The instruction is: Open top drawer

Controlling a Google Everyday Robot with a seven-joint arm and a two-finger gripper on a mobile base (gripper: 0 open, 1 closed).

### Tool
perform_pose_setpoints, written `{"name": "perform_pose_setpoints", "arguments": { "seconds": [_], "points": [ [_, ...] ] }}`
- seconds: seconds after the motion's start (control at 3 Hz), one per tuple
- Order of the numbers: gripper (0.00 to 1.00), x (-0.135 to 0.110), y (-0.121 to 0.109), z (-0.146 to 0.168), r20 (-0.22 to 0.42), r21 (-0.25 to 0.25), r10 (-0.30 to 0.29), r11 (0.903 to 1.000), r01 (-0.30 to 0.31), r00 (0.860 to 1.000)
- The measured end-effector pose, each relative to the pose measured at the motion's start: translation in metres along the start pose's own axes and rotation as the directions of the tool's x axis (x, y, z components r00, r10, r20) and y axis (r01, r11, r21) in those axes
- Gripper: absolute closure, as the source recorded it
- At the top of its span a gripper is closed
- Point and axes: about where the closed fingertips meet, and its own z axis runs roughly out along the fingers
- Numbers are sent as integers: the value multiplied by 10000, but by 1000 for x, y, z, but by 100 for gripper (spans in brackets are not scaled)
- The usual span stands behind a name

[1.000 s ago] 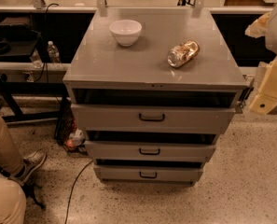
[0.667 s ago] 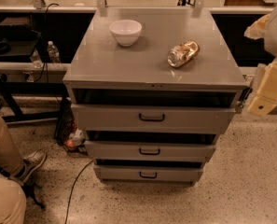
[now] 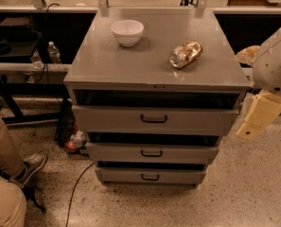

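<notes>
Jaws — right of top drawer (image 3: 187,121)

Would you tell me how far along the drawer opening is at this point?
Done: nothing that shows; the top drawer is not pulled out, its front sitting under the cabinet top's edge. In hand: the gripper hangs right of the cabinet, apart from the handle. Left: reach the handle, grip it, pull the drawer out.
</notes>
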Motion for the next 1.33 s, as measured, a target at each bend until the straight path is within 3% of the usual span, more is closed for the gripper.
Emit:
{"name": "perform_pose_setpoints", "arguments": {
  "seconds": [0.67,1.0,1.33],
  "points": [
    [0,12,18,73,1361,-283,107,9996,-69,9906],
    [0,17,19,82,1288,-282,-6,9996,43,9917],
    [0,34,13,115,966,-249,-438,9986,464,9944]
  ]
}}
